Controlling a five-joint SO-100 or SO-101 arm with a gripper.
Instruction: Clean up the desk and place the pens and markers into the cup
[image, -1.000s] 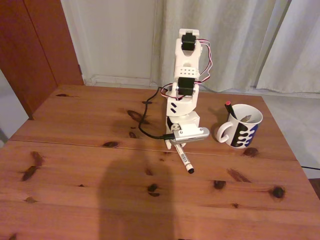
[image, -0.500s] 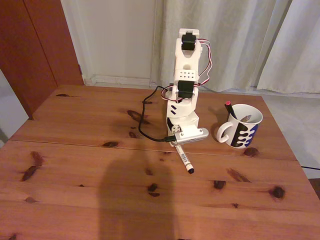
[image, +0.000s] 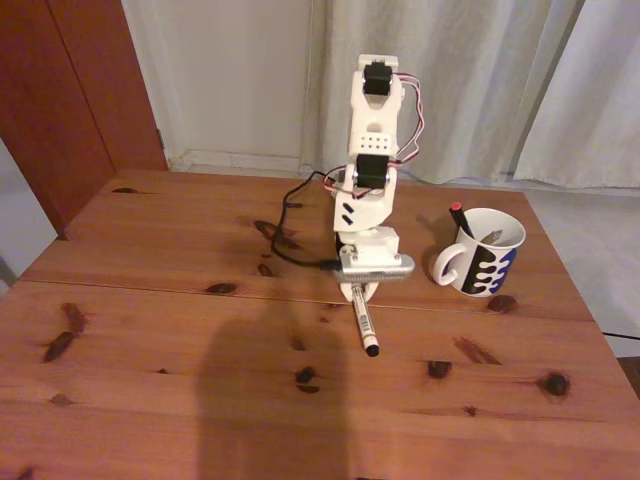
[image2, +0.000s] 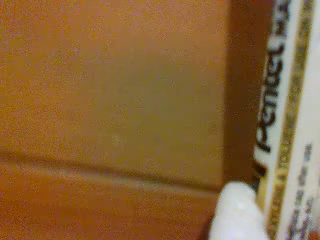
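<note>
On the reddish-brown desk (image: 150, 330) my white arm reaches down at the middle. Its gripper (image: 358, 291) is shut on the upper end of a white marker (image: 365, 322). The marker's black cap (image: 372, 349) points toward the front edge, at or just above the wood. The wrist view shows the marker's printed barrel (image2: 292, 120) close along the right edge, beside a white fingertip (image2: 235, 215) and the desk seam (image2: 100, 167). A white cup (image: 487, 258) with dark blue blotches stands to the right of the arm. A black pen with a red tip (image: 457, 215) leans in it.
A black cable (image: 297, 205) loops over the desk left of the arm's base. Curtains (image: 470, 80) hang behind, and a wooden door (image: 80, 90) stands at the back left. A broad shadow (image: 260, 400) falls across the front of the desk.
The gripper and its camera bar have turned, swinging the marker's black cap from front-right to nearly straight toward the front. The cup and pen have not moved.
</note>
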